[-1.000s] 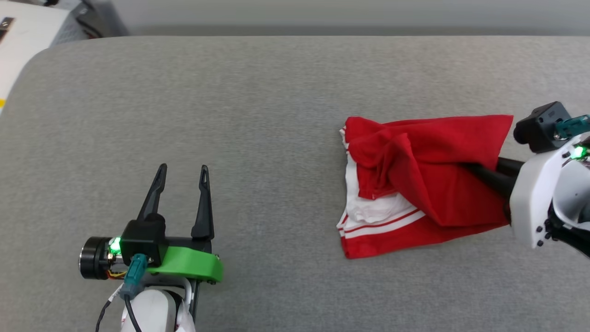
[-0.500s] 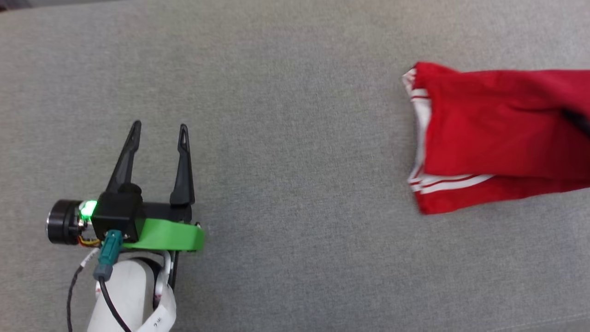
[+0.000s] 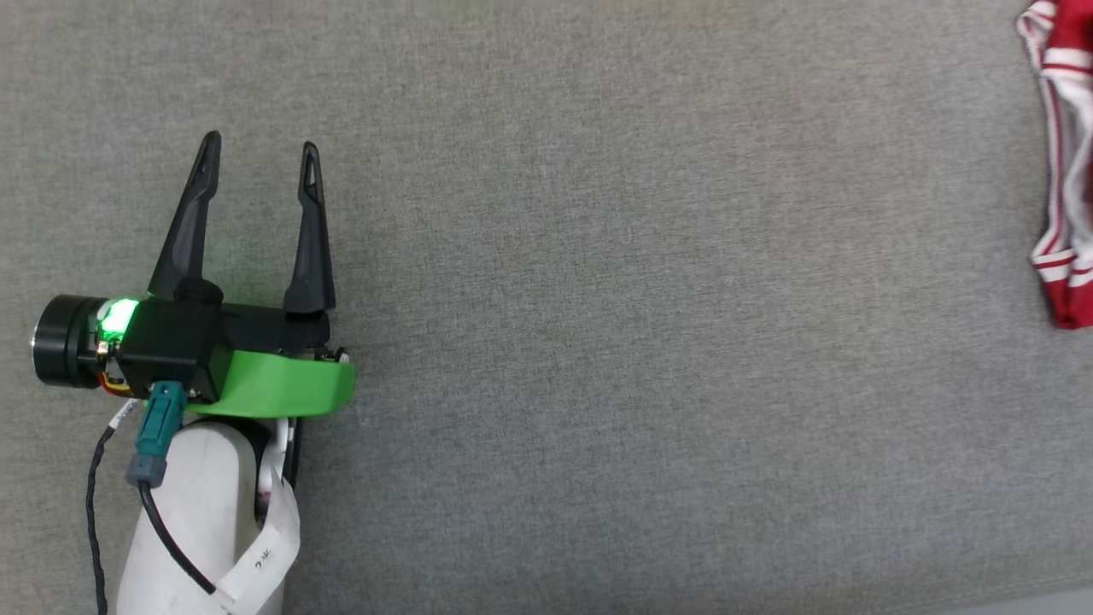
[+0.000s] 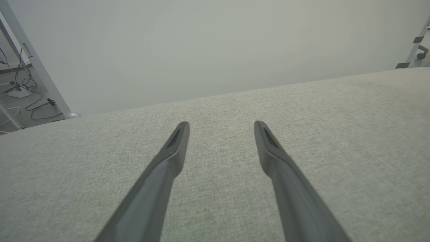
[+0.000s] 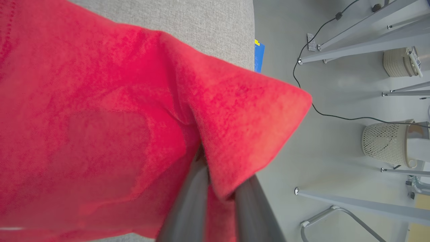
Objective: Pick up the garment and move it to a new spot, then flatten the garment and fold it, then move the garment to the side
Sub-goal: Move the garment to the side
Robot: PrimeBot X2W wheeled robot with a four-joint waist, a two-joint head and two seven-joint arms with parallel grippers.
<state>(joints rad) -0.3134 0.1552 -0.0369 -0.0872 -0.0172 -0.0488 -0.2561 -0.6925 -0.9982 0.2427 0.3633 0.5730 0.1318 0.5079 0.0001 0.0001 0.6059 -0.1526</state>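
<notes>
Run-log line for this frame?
step: pick-and-move | right gripper: shut on red jersey | left gripper: open, empty | red jersey: head view's right edge

Head camera: I look almost straight down on the grey cloth surface (image 3: pixel 598 342) from moderately high; left gripper (image 3: pixel 260 142) toward its lower left, the garment (image 3: pixel 1063 171) cut off at its right edge
Left wrist camera: low and close over the same surface, facing along its two fingers (image 4: pixel 161 174) to the surface's far edge and a pale wall (image 4: pixel 215 50)
Right wrist camera: pressed close to the garment, facing past the surface's edge down to the floor (image 5: pixel 336 134)
Shared: I get the surface in all three, the garment in head and right wrist
</notes>
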